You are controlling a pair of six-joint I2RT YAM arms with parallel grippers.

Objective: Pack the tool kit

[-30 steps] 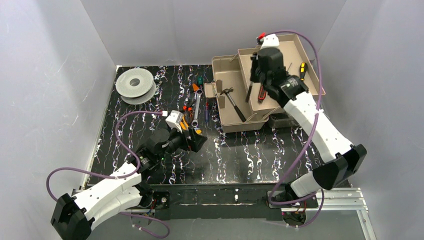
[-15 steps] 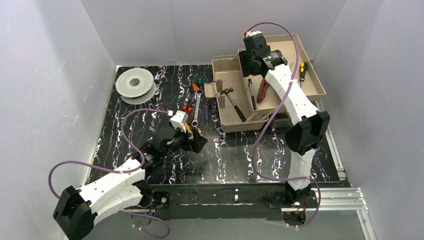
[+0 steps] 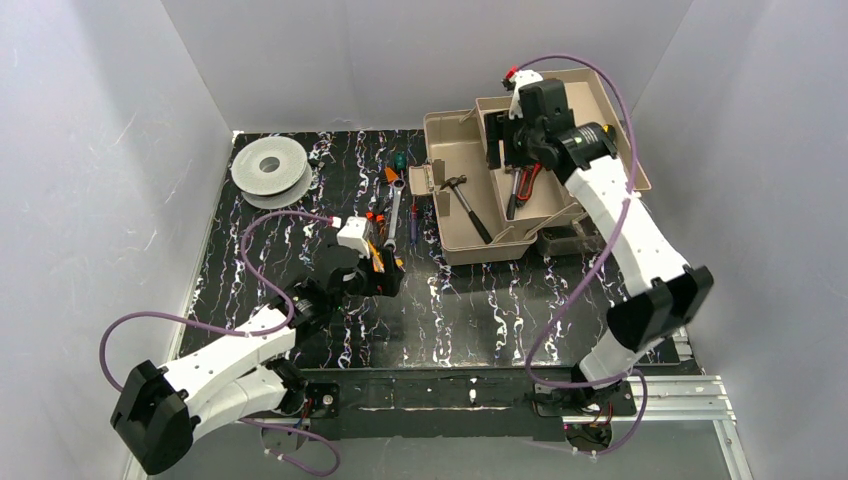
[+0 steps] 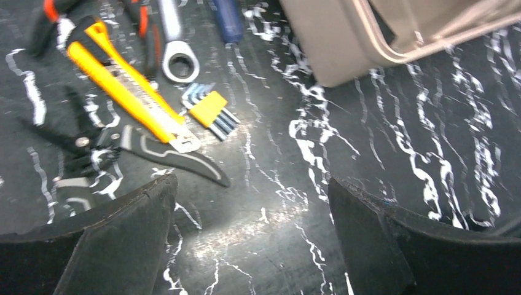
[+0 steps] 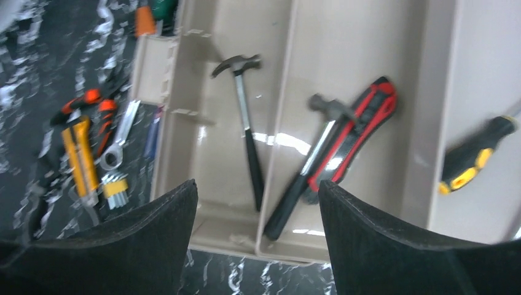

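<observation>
The tan toolbox [image 3: 455, 150] stands open at the back right, its tiered tray [image 3: 600, 100] swung out. A hammer [image 5: 246, 135] lies in the lower compartment. In the tray [image 5: 344, 55] lie a second black-handled hammer [image 5: 307, 178], red-handled pliers [image 5: 362, 129] and a yellow-black screwdriver [image 5: 473, 160]. My right gripper [image 3: 500, 145] hovers open over the box, nothing between its fingers [image 5: 258, 196]. My left gripper [image 3: 388, 275] is open low over the mat [image 4: 250, 196], just short of an orange utility knife [image 4: 123, 92], a silver wrench [image 4: 178, 61], a hex key set [image 4: 212, 114] and a blue screwdriver [image 4: 227, 21].
A round grey spool [image 3: 268, 170] sits at the back left of the black marbled mat. More small screwdrivers [image 3: 398, 165] lie left of the toolbox. Grey walls close in the table on three sides. Purple cables loop from both arms.
My right gripper opened, left the black-handled tool in the tray and lifted away above the box. My left arm crept slightly forward toward the loose tools.
</observation>
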